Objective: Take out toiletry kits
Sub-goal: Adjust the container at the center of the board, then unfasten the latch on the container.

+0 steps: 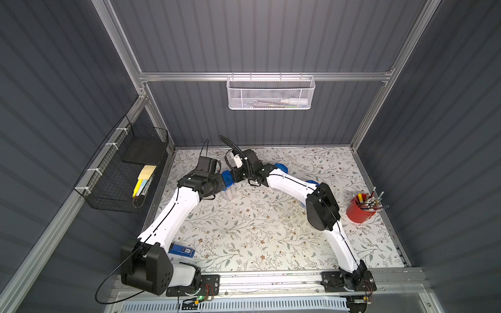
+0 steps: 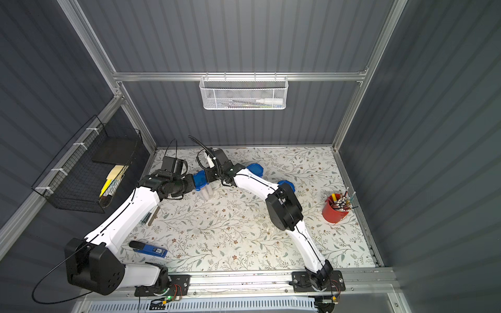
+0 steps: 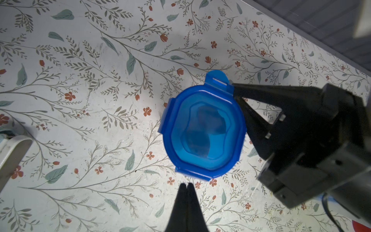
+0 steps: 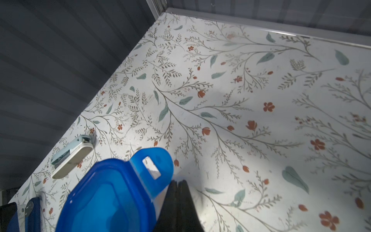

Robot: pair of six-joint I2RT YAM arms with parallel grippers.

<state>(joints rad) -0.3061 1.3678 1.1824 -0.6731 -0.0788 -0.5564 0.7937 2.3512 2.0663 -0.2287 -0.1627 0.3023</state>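
A clear jar (image 1: pixel 230 193) with a blue clip lid (image 3: pixel 202 128) stands at the back of the table between both arms. The toiletry kits are hidden; only pale shapes show through the jar wall and dim ones through the lid. One lid flap (image 4: pixel 154 164) is lifted, and the other flaps lie down. My right gripper (image 4: pixel 177 181) is shut and empty, its tips right beside that lifted flap; it also shows in the left wrist view as the right gripper (image 3: pixel 234 93) at the lid's rim. My left gripper (image 3: pixel 186 183) is shut and empty, just off the lid's opposite edge.
Two more blue-lidded jars (image 1: pixel 282 167) (image 1: pixel 311 183) sit partly under the right arm. A red cup of pens (image 1: pixel 357 210) stands at the right. A blue stapler (image 1: pixel 181 249) lies front left and a pale stapler (image 4: pixel 72 158) by the left wall. Wire baskets (image 1: pixel 122 173) (image 1: pixel 271 93) hang on the walls.
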